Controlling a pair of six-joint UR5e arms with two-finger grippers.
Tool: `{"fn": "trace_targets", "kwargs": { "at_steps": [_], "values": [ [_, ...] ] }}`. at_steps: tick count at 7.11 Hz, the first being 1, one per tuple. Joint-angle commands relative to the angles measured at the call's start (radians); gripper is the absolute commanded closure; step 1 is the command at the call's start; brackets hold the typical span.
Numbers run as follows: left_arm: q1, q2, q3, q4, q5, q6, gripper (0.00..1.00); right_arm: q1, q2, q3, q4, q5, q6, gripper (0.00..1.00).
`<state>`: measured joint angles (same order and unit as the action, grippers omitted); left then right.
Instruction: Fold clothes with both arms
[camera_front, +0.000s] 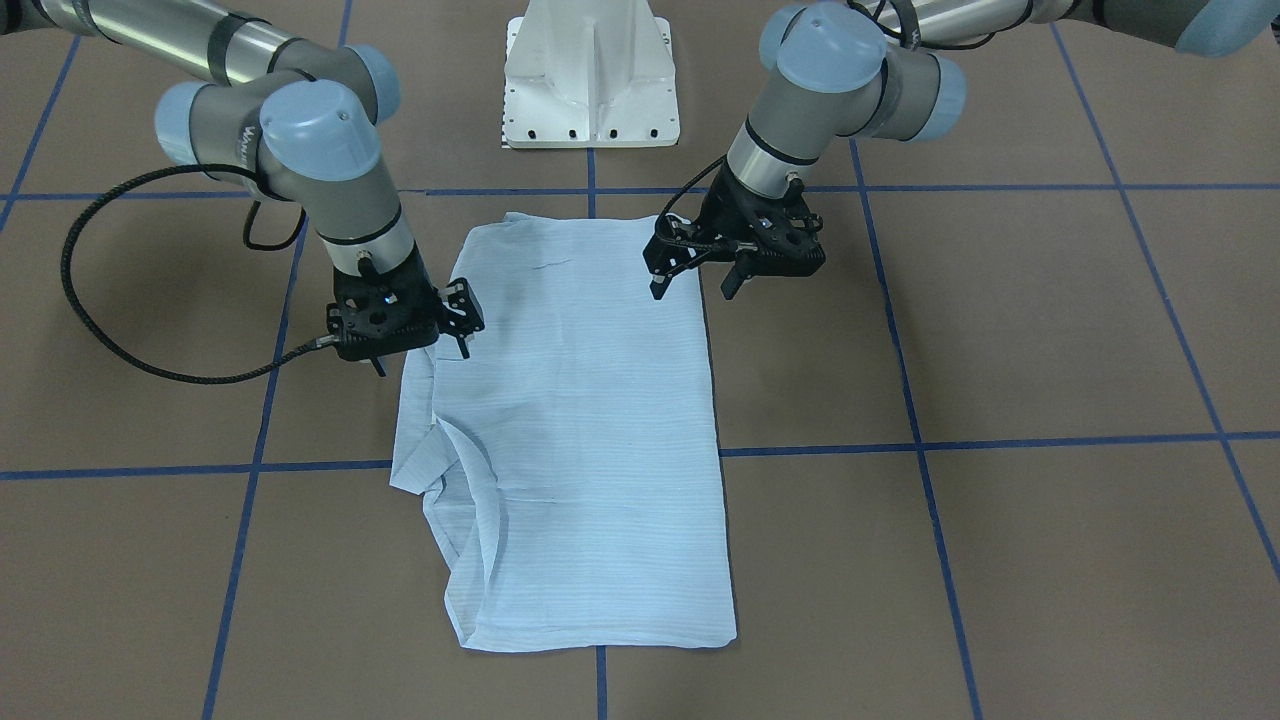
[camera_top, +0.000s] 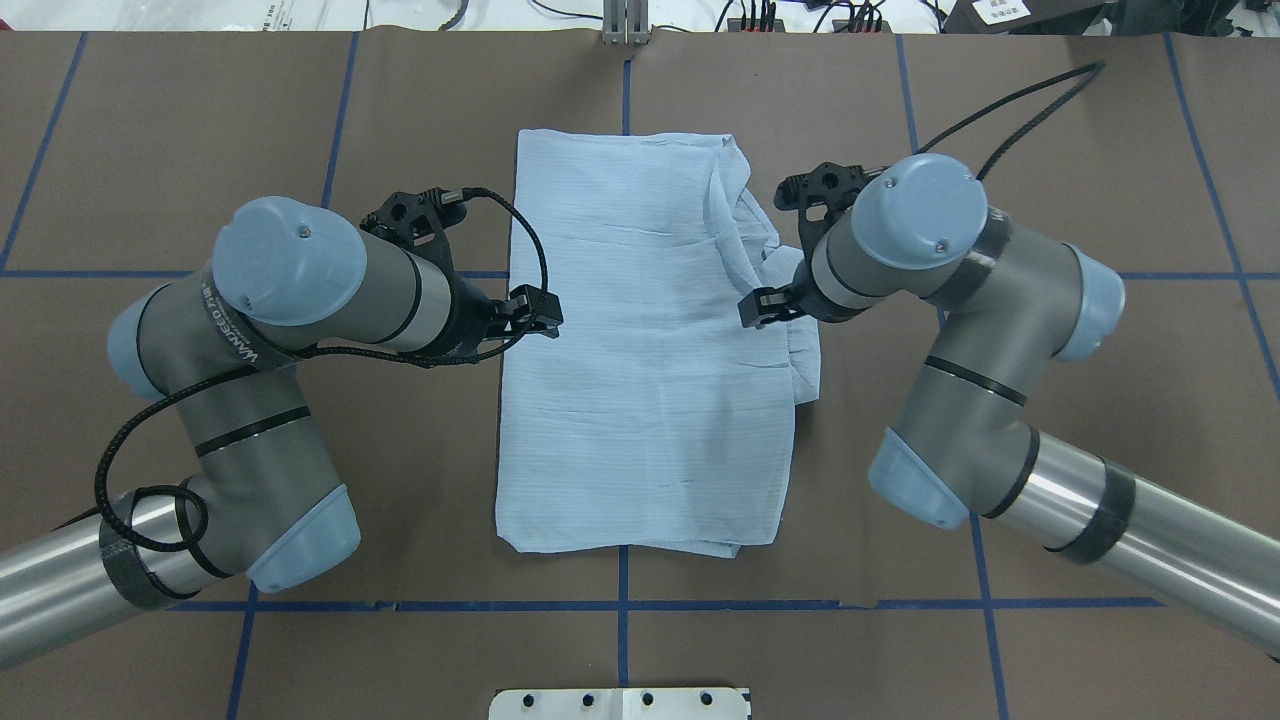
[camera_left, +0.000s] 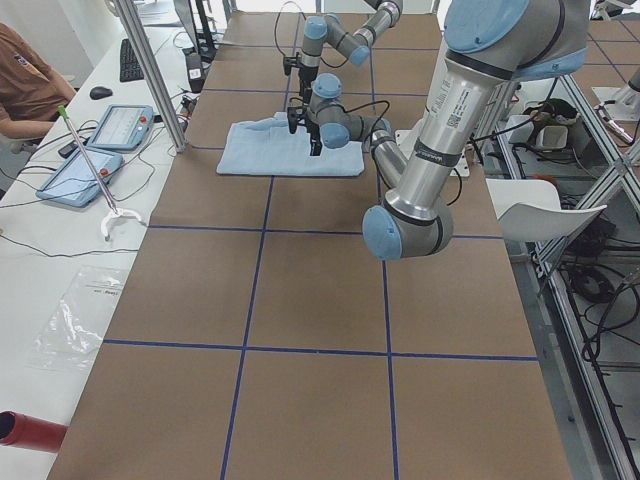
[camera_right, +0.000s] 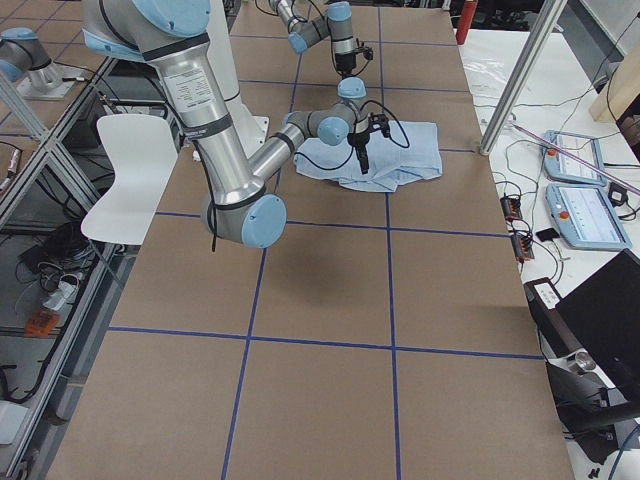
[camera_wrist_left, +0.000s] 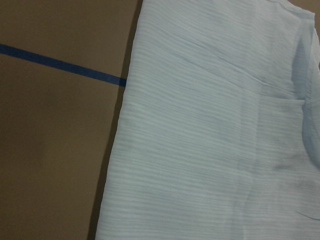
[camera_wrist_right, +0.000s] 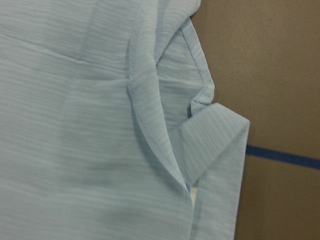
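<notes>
I'm hovering my left gripper (camera_front: 693, 289), black claws apart, over the straight left edge of the thin, finely striped shirt (camera_top: 650, 350), which is lying as a long rectangle on the brown table (camera_top: 1050, 420). My right gripper (camera_front: 422, 359), also spread, is hanging over its rumpled right edge.

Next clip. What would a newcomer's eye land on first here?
A light blue shirt, folded into a long rectangle, lies centred on the brown table with blue tape lines. The left end effector and right end effector hang open over its opposite long edges; the edge by the right one is bunched and rumpled.
</notes>
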<state>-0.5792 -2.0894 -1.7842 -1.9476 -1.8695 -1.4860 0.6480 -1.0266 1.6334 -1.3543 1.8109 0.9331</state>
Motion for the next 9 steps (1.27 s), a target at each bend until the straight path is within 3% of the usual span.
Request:
{"fn": "trace_targets", "kwargs": {
  "at_steps": [1,5,9],
  "values": [
    [0.001,0.0,-0.003,0.001,0.028,0.001,0.0,0.025,0.092,-0.217,0.162,-0.071,-0.01,0.0],
    [-0.001,-0.005,-0.003,0.001,0.03,0.007,0.0,0.033,0.229,-0.401,0.176,-0.091,-0.045,0.0],
    [-0.001,-0.008,-0.001,0.001,0.029,0.007,0.0,0.065,0.206,-0.438,0.178,-0.094,-0.138,0.0]
  ]
}}
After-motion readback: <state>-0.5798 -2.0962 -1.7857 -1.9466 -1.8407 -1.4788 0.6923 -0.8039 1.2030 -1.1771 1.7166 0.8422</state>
